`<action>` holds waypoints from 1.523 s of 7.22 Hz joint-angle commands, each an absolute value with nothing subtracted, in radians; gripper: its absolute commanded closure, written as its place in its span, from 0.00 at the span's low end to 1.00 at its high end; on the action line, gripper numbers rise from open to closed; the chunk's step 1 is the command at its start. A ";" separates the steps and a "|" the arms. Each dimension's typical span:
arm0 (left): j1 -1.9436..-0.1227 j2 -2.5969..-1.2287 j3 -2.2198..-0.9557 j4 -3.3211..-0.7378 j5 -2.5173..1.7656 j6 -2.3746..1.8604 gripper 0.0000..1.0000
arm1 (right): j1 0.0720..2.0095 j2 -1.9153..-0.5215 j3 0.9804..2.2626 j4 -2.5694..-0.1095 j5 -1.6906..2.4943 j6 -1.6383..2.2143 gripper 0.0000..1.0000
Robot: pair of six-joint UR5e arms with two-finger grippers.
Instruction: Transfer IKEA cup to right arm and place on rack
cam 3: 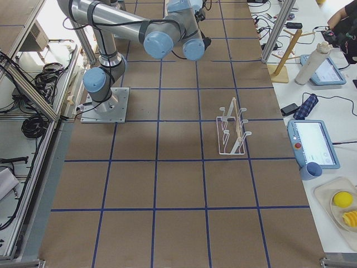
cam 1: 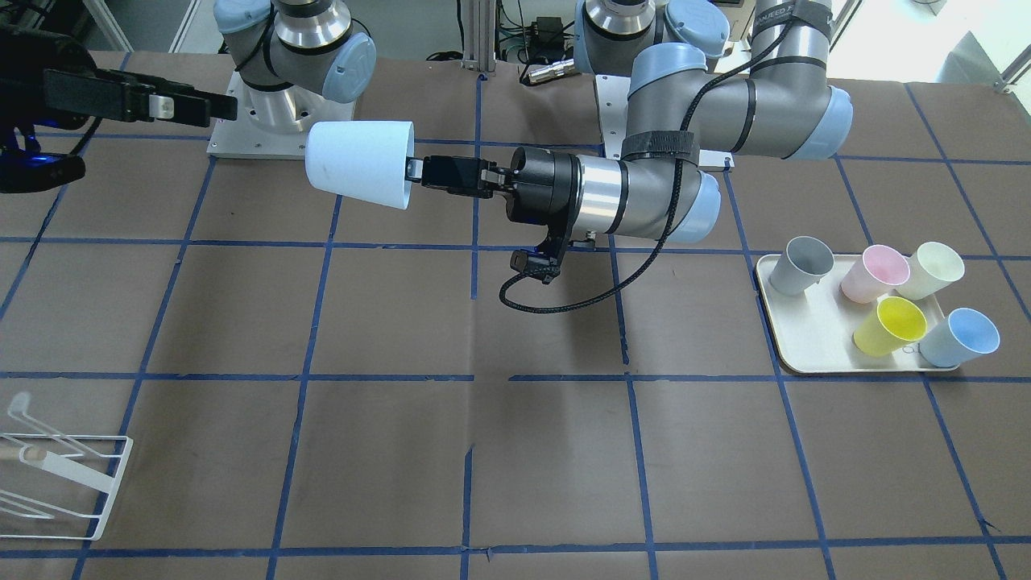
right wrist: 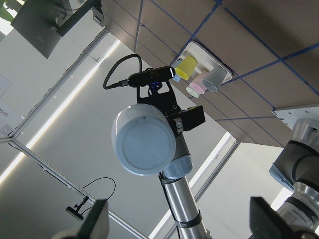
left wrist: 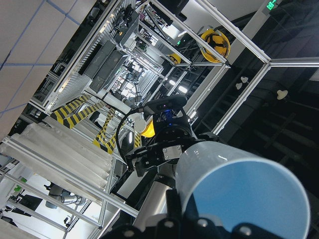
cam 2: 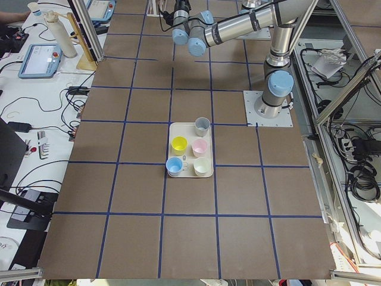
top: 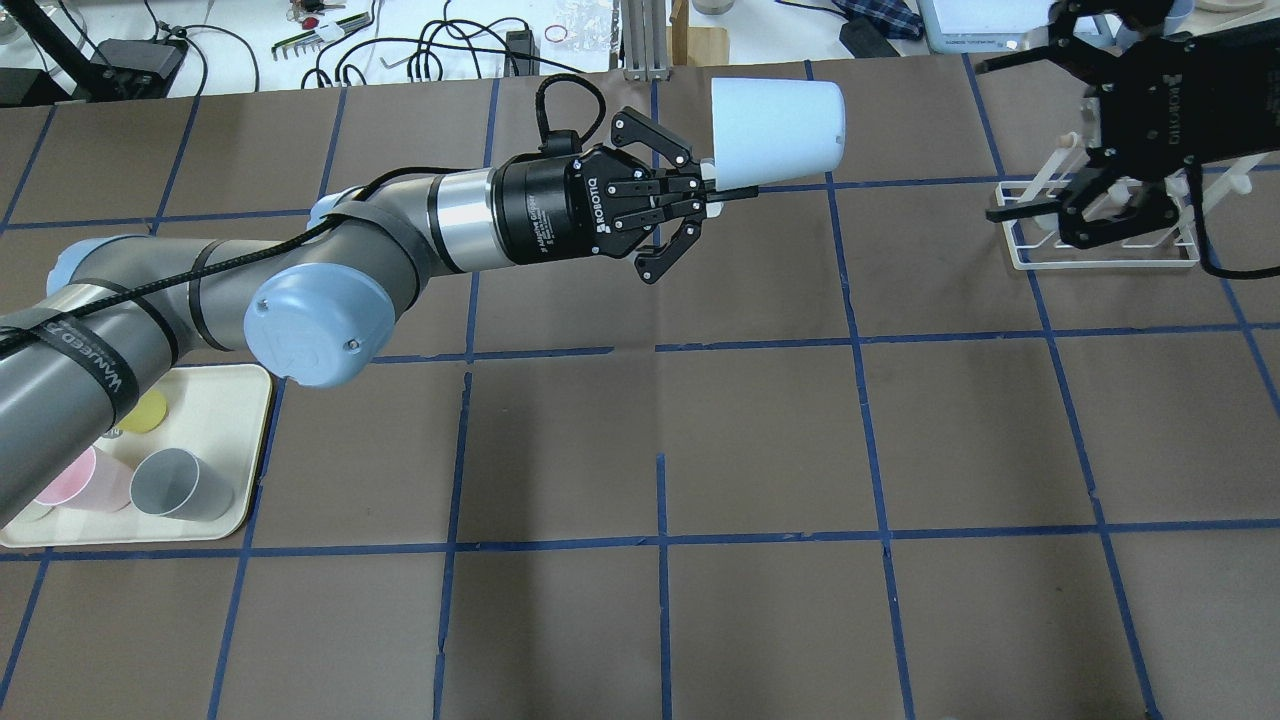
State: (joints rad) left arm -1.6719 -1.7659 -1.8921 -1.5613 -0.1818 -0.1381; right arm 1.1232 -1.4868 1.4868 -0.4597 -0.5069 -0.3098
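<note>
The pale blue IKEA cup (cam 1: pixel 360 163) hangs on its side above the table, base towards my right arm. My left gripper (cam 1: pixel 415 171) is shut on its rim; it also shows in the overhead view (top: pixel 715 190) with the cup (top: pixel 775 122). My right gripper (cam 1: pixel 157 137) is open and empty, facing the cup's base with a gap between them; overhead it (top: pixel 990 140) hovers over the white wire rack (top: pixel 1100 250). The right wrist view shows the cup's base (right wrist: pixel 143 141) ahead, between the open fingers. The rack (cam 1: pixel 64 467) stands empty.
A cream tray (cam 1: pixel 805 346) on my left side holds a grey cup (cam 1: pixel 799 264), a pink cup (cam 1: pixel 874 272), a cream cup (cam 1: pixel 930 270), a yellow cup (cam 1: pixel 890 325) and a second pale blue cup (cam 1: pixel 960 337).
</note>
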 commanded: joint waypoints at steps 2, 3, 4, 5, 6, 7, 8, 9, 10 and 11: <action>-1.678 -1.773 -1.891 -1.549 -0.202 -0.138 1.00 | 1.213 -1.470 1.496 -0.459 -0.439 -0.304 0.00; -1.678 -1.772 -1.891 -1.549 -0.202 -0.138 1.00 | 1.213 -1.456 1.502 -0.462 -0.436 -0.298 0.00; -1.678 -1.770 -1.891 -1.548 -0.202 -0.138 1.00 | 1.216 -1.433 1.503 -0.465 -0.430 -0.241 0.00; -1.678 -1.770 -1.891 -1.543 -0.204 -0.138 1.00 | 1.227 -1.402 1.490 -0.477 -0.395 -0.163 0.00; -1.678 -1.770 -1.891 -1.539 -0.207 -0.138 1.00 | 1.253 -1.398 1.489 -0.504 -0.385 -0.153 0.00; -1.678 -1.770 -1.891 -1.539 -0.207 -0.138 1.00 | 1.282 -1.396 1.491 -0.506 -0.358 -0.147 0.00; -1.678 -1.770 -1.893 -1.537 -0.207 -0.138 1.00 | 1.296 -1.397 1.490 -0.506 -0.321 -0.146 0.00; -1.678 -1.770 -1.893 -1.537 -0.207 -0.138 1.00 | 1.308 -1.396 1.491 -0.506 -0.305 -0.144 0.00; -1.678 -1.770 -1.893 -1.537 -0.207 -0.138 1.00 | 1.319 -1.396 1.490 -0.505 -0.298 -0.144 0.00; -1.678 -1.770 -1.893 -1.537 -0.207 -0.138 1.00 | 1.322 -1.391 1.491 -0.511 -0.298 -0.146 0.00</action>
